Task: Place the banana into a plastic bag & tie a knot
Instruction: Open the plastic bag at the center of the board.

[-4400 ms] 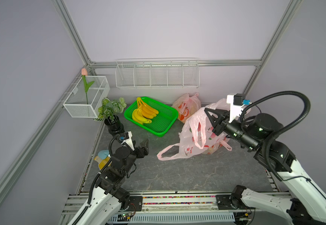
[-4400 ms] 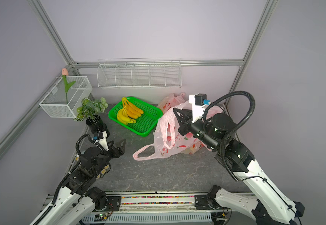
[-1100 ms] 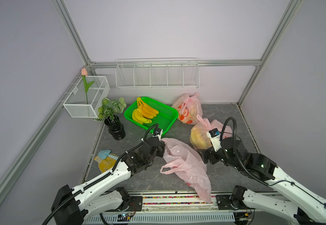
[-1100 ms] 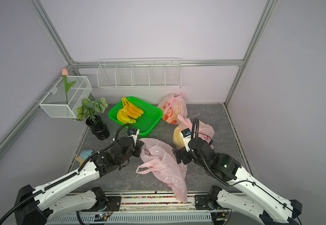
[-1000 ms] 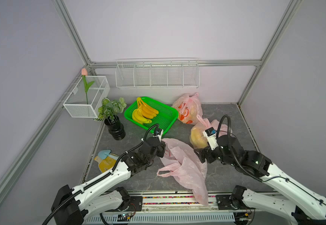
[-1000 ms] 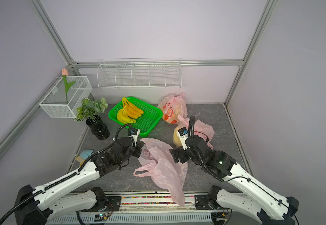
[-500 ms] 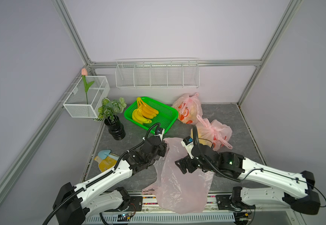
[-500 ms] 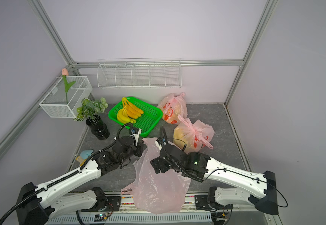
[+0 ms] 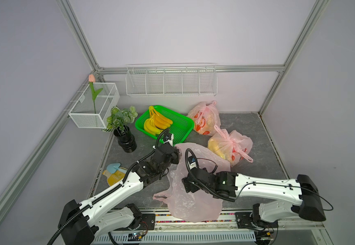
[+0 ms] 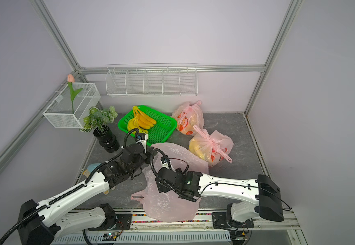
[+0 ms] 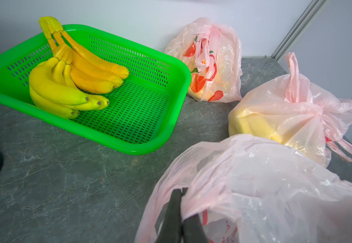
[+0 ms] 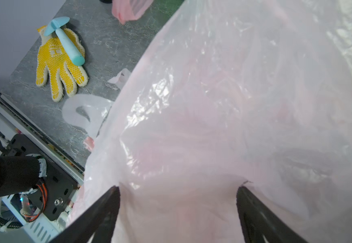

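The grey table (image 9: pixel 242 125) took up the lower half of both top views. Sprawled across its lower middle was the big item, the empty pink plastic bag (image 9: pixel 193 203) (image 10: pixel 168 203). Its far end hung over the front edge at the bottom of the frame, and its other end reached up toward the centre.

Up and left of centre sat the green basket (image 9: pixel 178 127), and in its left half lay the bananas (image 9: pixel 156 125) (image 10: pixel 140 123), two bunches, one paler, one more orange. None were in the bag! Right of the basket, two tied bags (image 9: pixel 229 148) (image 9: pixel 206 118) rested on the table with yellow showing through.

Down to the hands. The left gripper (image 9: pixel 175 156) was right at the centre of the top view, just below the basket's near rim. The wrist view showed it (image 11: pixel 180 190) pinched tight, with a fold of the bag's rim caught between the tips. The bananas lay above and a touch left of it in the top view, near but clear of it.

The right gripper (image 12: pixel 178 189) sat lower, mid-bag, with its jaws spread wide. Film was draped across the tips and nothing was clamped. The bananas were well apart from it.

Smallest last: a yellow glove (image 12: pixel 57 63) lay on the table with a blue scoop (image 12: pixel 65 42) on top of it.
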### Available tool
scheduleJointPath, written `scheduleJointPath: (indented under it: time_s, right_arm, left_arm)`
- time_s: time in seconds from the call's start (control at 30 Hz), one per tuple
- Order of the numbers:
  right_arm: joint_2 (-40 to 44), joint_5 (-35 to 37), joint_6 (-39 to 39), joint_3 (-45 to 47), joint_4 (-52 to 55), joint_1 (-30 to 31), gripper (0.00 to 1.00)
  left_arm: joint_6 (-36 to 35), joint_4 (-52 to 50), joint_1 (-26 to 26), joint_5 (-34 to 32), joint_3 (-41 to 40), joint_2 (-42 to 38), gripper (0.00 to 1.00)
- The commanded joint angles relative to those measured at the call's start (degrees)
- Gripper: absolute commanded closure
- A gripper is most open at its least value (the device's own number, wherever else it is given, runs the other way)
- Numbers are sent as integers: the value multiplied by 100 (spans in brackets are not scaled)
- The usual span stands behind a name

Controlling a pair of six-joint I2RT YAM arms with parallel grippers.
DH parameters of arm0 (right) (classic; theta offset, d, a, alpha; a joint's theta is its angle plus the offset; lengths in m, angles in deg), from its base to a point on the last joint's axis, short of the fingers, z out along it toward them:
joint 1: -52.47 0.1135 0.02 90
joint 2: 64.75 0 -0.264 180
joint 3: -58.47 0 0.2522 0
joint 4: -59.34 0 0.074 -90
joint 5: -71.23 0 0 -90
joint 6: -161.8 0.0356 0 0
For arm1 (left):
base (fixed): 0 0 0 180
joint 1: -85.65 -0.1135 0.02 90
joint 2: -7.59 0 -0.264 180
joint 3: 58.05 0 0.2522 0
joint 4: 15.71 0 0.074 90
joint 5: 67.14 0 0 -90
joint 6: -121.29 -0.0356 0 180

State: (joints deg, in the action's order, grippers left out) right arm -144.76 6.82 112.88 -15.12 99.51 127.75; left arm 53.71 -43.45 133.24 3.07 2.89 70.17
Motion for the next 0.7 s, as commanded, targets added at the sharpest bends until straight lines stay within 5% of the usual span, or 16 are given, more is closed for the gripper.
scheduleJointPath:
  time_s: [0.0, 0.27, 0.33, 0.53, 0.67]
  right_arm:
    - [-64, 187, 181, -18, -469, 60, 11]
    - [-896, 422, 389, 239, -805, -151, 11]
    - [-998, 261, 427, 503, -1176, -358, 0]
    - [-803, 24, 256, 1153, -1822, -725, 60]
    - [-224, 87, -78, 1304, -1798, -706, 85]
  left_arm:
    - [422, 5, -45, -121, 164, 99, 100]
    - [775, 158, -53, 126, 72, -15, 100]
    - [861, 182, -52, 167, 10, -120, 100]
    - [816, 145, -56, -11, -115, -212, 100]
    - [561, 69, -165, -100, -40, 7, 100]
